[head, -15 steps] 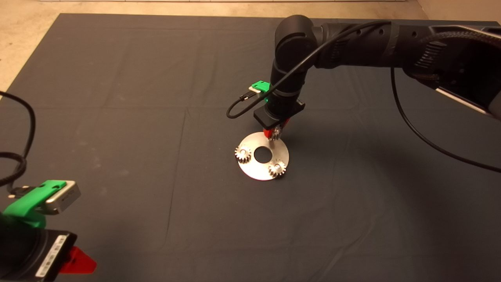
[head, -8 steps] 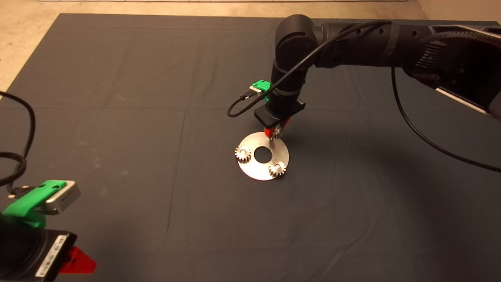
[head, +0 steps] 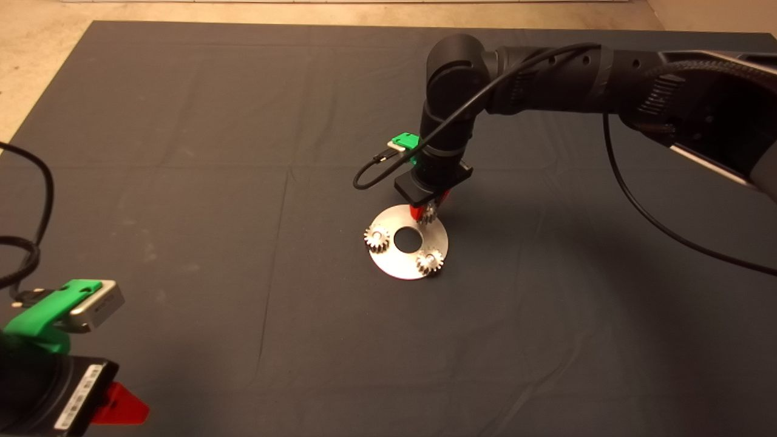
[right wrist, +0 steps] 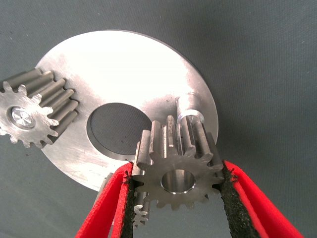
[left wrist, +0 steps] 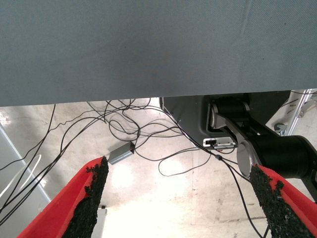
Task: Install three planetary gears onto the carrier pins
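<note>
**Third gear gripped over the last free pin**

Near edge, lower left: left gripper point(head: 115, 403) parked, red fingers spread wide with nothing between them; its wrist view shows rough black pads point(left wrist: 91, 198), the mat's edge and loose cables point(left wrist: 124, 126) on a pale floor.

Mid-mat: disc point(head: 391, 261), flat, round, polished metal with a large centre hole; two gears already seated on pins, one on the left point(head: 377, 238), one at the near right point(head: 430, 261); both silver-grey, pointed teeth, shiny pin tops showing in the bores.

Right gripper point(right wrist: 177, 186) is over the disc's far edge, clamped on the third gear point(right wrist: 176, 168); pads point(right wrist: 230, 198) press its teeth on both sides; bore is open and empty, so the gear is not on a pin; the free pin point(right wrist: 190, 111), a short bright cylinder, stands upright just beyond the gear near the rim, apart from the bore.

Beyond: right arm point(head: 546, 79), black, cable looped off the wrist, comes in from the right over the dark cloth mat point(head: 182, 182), creased in a grid.

Versus 1.0 s ago: wrist has shifted slightly and the forearm sits a bit differently; gear still in the grip but a little lower, nearer the disc; disc, seated gears and left gripper unchanged.
</note>
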Robot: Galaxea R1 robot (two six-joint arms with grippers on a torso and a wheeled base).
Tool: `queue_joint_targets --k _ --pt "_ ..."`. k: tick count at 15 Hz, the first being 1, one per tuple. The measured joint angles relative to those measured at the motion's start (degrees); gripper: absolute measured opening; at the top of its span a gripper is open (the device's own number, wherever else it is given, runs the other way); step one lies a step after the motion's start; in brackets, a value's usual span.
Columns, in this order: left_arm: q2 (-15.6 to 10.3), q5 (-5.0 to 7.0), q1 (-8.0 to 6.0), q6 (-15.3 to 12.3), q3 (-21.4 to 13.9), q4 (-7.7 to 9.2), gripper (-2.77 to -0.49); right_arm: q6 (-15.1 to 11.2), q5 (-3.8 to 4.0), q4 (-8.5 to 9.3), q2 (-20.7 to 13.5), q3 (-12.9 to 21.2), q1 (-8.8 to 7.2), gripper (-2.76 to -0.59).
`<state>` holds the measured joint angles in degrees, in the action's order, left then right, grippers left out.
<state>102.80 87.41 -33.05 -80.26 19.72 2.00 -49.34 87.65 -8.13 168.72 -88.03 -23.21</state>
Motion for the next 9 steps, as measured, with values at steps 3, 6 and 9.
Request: queue_joint_targets --k 3,6,9 --pt "0.0 -0.01 0.0 0.0 0.0 0.01 -1.22 0.0 0.0 -0.13 0.0 -0.1 0.04 -2.29" --pt "0.0 0.0 0.0 0.0 0.0 0.01 -1.22 0.0 0.02 -0.4 0.0 -0.1 0.01 -2.29" --pt "0.0 0.0 0.0 0.0 0.0 0.01 -1.22 0.0 -0.02 -0.57 0.0 0.0 -0.17 -2.29"
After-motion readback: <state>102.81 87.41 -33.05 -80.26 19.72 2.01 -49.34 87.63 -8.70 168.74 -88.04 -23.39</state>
